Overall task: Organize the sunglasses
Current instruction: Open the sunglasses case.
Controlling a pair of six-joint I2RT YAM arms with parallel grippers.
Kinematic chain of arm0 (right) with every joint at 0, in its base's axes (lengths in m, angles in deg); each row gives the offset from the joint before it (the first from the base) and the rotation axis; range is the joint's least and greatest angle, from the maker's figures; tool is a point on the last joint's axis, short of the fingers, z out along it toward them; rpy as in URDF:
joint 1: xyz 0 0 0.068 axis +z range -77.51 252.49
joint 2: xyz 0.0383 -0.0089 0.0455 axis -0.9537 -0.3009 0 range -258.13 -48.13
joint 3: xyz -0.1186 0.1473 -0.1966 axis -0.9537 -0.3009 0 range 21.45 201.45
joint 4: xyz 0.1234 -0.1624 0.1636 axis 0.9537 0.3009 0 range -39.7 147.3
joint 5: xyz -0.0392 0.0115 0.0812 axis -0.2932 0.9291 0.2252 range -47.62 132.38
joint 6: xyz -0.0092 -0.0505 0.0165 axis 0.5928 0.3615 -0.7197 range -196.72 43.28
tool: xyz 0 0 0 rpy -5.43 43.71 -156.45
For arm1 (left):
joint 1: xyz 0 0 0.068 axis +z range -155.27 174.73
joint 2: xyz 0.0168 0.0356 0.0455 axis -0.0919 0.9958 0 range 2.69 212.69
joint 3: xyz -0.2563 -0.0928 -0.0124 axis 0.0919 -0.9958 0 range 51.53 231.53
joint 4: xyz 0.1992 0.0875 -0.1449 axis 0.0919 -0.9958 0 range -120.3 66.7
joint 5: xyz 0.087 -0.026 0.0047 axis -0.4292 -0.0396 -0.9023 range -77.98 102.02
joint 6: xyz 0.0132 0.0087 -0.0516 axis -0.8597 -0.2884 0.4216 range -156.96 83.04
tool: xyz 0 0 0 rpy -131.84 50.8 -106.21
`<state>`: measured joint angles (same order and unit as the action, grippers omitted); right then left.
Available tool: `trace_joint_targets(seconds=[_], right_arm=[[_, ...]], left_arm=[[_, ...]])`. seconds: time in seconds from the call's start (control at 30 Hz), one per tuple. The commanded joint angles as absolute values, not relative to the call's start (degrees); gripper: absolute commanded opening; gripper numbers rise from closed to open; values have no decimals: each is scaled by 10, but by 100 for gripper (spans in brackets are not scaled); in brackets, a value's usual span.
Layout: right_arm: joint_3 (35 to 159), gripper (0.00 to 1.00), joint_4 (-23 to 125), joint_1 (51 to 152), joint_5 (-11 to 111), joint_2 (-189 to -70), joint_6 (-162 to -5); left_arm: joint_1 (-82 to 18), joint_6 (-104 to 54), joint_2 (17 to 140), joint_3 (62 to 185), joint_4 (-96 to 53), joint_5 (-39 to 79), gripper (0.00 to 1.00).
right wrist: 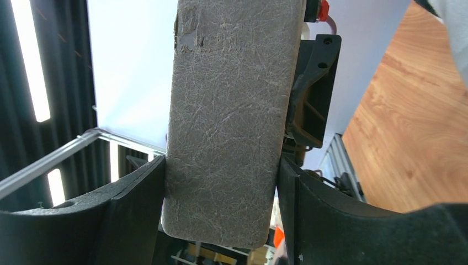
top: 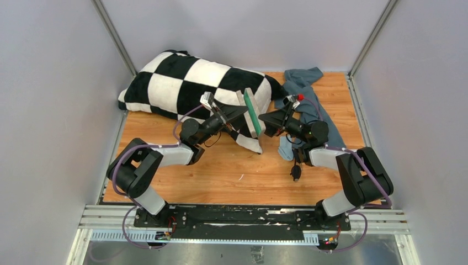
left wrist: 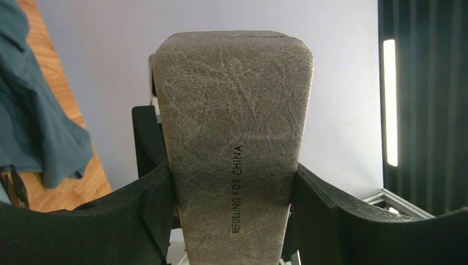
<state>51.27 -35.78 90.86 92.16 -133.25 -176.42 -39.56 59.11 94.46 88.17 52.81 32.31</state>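
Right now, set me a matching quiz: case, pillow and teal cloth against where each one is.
Things:
1. case
2. pillow
3. teal cloth

Places:
A. back right of the table
B. clamped between the left gripper and right gripper
C. back left corner

Pairs: 1-B, 2-C, 3-A

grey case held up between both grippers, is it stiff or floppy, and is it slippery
Likely stiff: the grey case shows straight edges while spanning the left gripper and right gripper unsupported. Probably not slippery, given its fibrous, textured covering. It seems light, since fingertip pinches alone hold it aloft.
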Motion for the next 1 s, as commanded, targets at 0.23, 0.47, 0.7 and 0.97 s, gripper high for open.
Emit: trace_joint_targets(seconds=[0.23,0.47,0.7,0.97], right_arm=[[471,0,-412,893,806,-1345,-1966],[451,0,-412,922,757,-1339,-2025],[423,0,-412,954,715,-1347,-2066],[406,0,-412,974,675,-1354,-2104]], left_arm=[[-386,568,884,923,654,330,0],[-386,549,884,935,656,348,0],[-386,529,885,935,657,360,0],[-385,503,873,934,658,392,0]])
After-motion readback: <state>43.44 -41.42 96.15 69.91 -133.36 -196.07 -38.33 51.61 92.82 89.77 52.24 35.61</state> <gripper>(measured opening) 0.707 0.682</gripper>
